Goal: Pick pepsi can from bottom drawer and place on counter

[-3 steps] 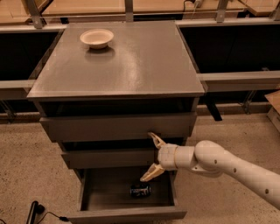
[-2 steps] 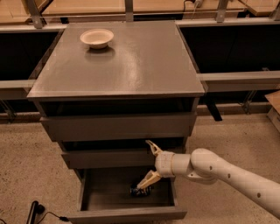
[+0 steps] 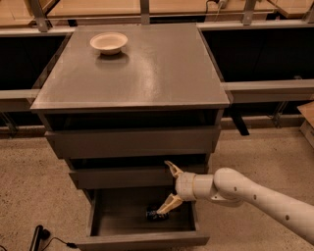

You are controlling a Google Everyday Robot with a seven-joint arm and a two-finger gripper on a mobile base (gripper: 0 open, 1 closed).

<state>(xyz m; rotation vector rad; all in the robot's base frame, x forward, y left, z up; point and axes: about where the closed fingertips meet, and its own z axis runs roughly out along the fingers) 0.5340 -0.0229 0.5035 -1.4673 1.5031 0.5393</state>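
The pepsi can (image 3: 156,214) lies on its side inside the open bottom drawer (image 3: 142,239), right of the drawer's middle. Most of the dark can shows, partly covered by the lower finger. My gripper (image 3: 169,188) reaches in from the right on a white arm, just above and right of the can. Its fingers are spread open: the upper one (image 3: 172,169) sits in front of the middle drawer, the lower one (image 3: 166,205) points down at the can. The counter (image 3: 147,73) is the flat grey-brown cabinet top above.
A shallow cream bowl (image 3: 109,42) stands on the counter's back left. The two upper drawers (image 3: 132,142) are pulled out slightly. A black cable (image 3: 41,235) lies on the floor at left. Light wooden tabletops (image 3: 98,7) run behind.
My gripper has moved left and down toward the can in the bottom drawer, staying open. The can and bowl have not moved.
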